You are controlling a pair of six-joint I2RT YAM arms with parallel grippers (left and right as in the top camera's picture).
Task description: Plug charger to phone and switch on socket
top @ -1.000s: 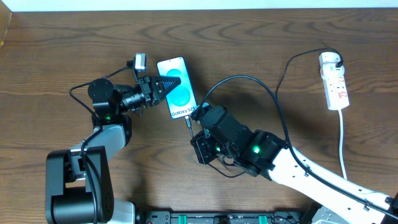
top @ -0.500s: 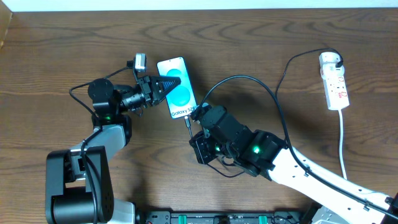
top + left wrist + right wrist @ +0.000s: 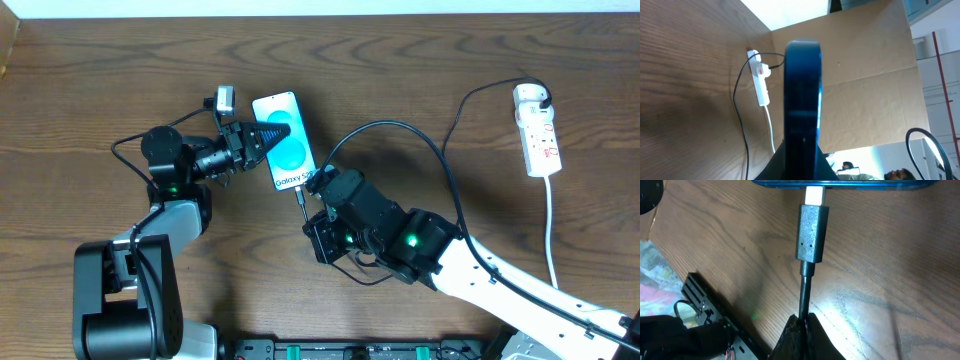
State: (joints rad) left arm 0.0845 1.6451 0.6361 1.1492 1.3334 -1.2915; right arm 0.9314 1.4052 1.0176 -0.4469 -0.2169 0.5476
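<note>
We see the phone (image 3: 283,140) held above the brown table (image 3: 100,80), with its blue screen lit and facing up. The left gripper (image 3: 262,135) comes at the phone from the left arm's side. Its two fingers are pressed tight on the phone's long edge, and one dark finger lies over the screen. In the left wrist view we look along the phone (image 3: 802,90) on its thin side.

The right gripper (image 3: 312,203) is just below the phone's bottom edge. Its fingers are pinched together on the black cable of the charger (image 3: 430,150). In the right wrist view the gray connector (image 3: 811,232) stands just past those fingers. Its small silver tip meets the phone's bottom edge, and a bit of silver shows.

From the phone, the black cable loops away to the socket (image 3: 538,135), well apart on the right arm's side. The charger's white plug adapter (image 3: 533,97) sits in the socket's far end. A white cord (image 3: 552,230) runs from the socket toward the near edge of the table.
</note>
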